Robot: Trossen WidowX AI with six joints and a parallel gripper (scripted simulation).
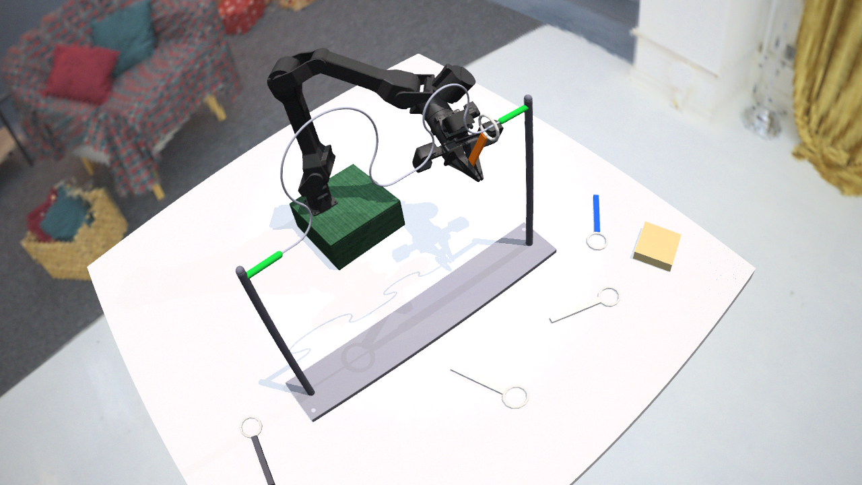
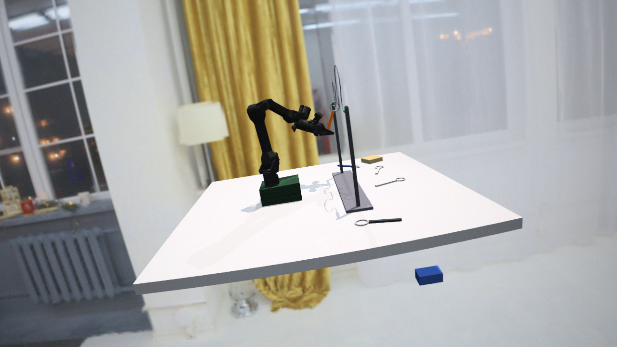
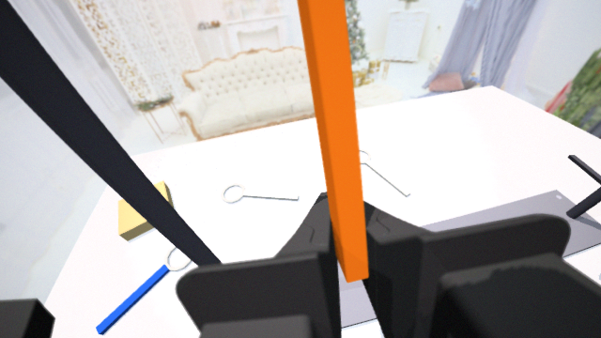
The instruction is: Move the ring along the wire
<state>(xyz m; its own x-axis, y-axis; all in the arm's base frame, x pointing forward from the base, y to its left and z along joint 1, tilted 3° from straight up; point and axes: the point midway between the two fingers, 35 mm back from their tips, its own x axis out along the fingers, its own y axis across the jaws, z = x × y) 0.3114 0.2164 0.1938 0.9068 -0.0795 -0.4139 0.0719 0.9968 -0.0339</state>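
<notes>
My gripper [image 1: 477,173] [image 2: 331,132] is shut on the lower part of the orange handle [image 1: 477,149] [image 2: 330,119] [image 3: 335,117], which slants up to the pale ring [image 1: 497,133]. The ring is around the grey wire [image 1: 328,110], close beside the inner end of the right green part [image 1: 513,114] in the top view. I cannot tell whether the ring touches the wire. The right post [image 1: 529,180] [image 3: 94,122] stands beyond that green part, apart from the gripper. The other green part [image 1: 264,264] is at the left post [image 1: 277,335]. The ring is out of the wrist view.
The posts stand on a grey base plate [image 1: 421,304]. The arm is mounted on a green box [image 1: 370,225] [image 2: 280,192]. On the table lie a blue-handled ring [image 1: 597,213] [image 3: 133,299], a yellow block [image 1: 656,244] [image 3: 133,218], a black-handled ring [image 1: 260,452] [image 2: 385,220] and two pale-handled rings.
</notes>
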